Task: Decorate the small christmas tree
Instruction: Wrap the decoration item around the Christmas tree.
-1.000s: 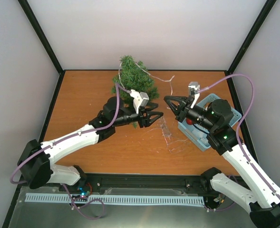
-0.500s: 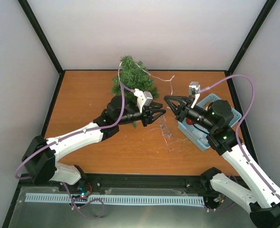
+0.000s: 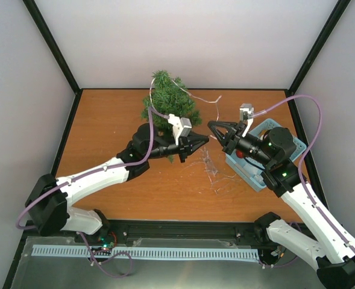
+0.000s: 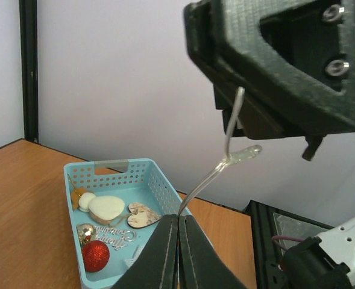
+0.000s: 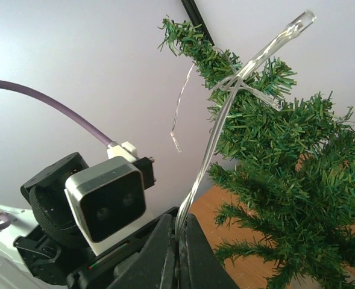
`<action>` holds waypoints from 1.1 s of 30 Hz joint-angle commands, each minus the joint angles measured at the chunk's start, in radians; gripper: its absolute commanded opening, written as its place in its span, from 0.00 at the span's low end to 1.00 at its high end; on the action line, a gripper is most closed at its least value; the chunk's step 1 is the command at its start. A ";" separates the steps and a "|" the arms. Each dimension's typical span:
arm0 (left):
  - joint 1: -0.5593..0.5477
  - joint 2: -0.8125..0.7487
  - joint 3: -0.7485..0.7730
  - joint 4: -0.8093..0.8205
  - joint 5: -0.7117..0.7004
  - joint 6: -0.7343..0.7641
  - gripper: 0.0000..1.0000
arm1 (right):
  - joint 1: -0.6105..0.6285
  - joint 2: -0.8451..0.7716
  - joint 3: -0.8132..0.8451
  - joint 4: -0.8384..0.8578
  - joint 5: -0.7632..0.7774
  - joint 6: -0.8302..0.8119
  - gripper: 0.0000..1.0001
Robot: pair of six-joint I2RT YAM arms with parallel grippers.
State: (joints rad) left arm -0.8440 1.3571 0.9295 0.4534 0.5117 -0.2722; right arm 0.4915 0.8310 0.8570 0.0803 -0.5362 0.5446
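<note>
So the left gripper [image 3: 205,141] has just snapped closed. A second ago its jaws were wide open next to the strand. Now they're pinched on the clear-wire string of tiny lights [image 4: 224,164], and the left wrist view shows the wire rising straight out of the closed tips. The right gripper [image 3: 211,125] hasn't changed: it's clamped on the same string just beside the left one, tips nearly meeting in mid-air.

The small bushy dark green christmas tree [image 3: 168,101] stands upright at the back of the orange-brown wooden surface [image 3: 105,120], left of centre, just behind the left wrist. The string already loops over its top and upper branches, with slack trailing onto the surface in front. The light blue plastic basket [image 4: 114,165] under the right arm has a red glitter ball [image 4: 96,256] and a pale wooden heart [image 4: 106,208] in it, among other bits.

My read: with both grippers on the string, this looks like a handover or re-grip so the left arm can carry it round the tree. The main risk is tugging the tree over.
</note>
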 commanded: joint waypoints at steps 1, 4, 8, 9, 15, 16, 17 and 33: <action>-0.013 -0.081 -0.040 0.059 0.008 0.008 0.01 | 0.007 -0.001 -0.012 0.029 0.005 0.000 0.03; -0.013 -0.136 -0.073 0.049 -0.040 -0.013 0.01 | 0.007 -0.004 -0.006 -0.008 0.028 -0.044 0.11; -0.013 -0.183 -0.074 -0.034 -0.124 -0.047 0.01 | 0.007 -0.038 -0.006 -0.107 0.076 -0.197 0.33; -0.013 -0.191 -0.067 -0.063 -0.140 -0.054 0.01 | 0.007 -0.058 -0.016 -0.134 0.083 -0.246 0.40; -0.011 -0.220 -0.033 -0.142 -0.187 -0.123 0.01 | 0.007 -0.208 -0.145 -0.213 0.207 -0.463 0.56; -0.011 -0.225 -0.029 -0.157 -0.201 -0.136 0.01 | 0.007 -0.226 -0.166 -0.215 0.221 -0.486 0.57; -0.009 -0.230 -0.024 -0.171 -0.213 -0.148 0.01 | 0.007 -0.236 -0.186 -0.219 0.230 -0.509 0.57; 0.036 -0.309 -0.046 -0.187 -0.257 -0.269 0.01 | 0.101 0.052 -0.338 -0.104 0.165 -0.635 0.51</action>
State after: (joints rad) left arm -0.8207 1.0607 0.8558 0.2665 0.2649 -0.5083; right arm 0.5495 0.8360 0.5362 -0.1070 -0.3801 -0.0147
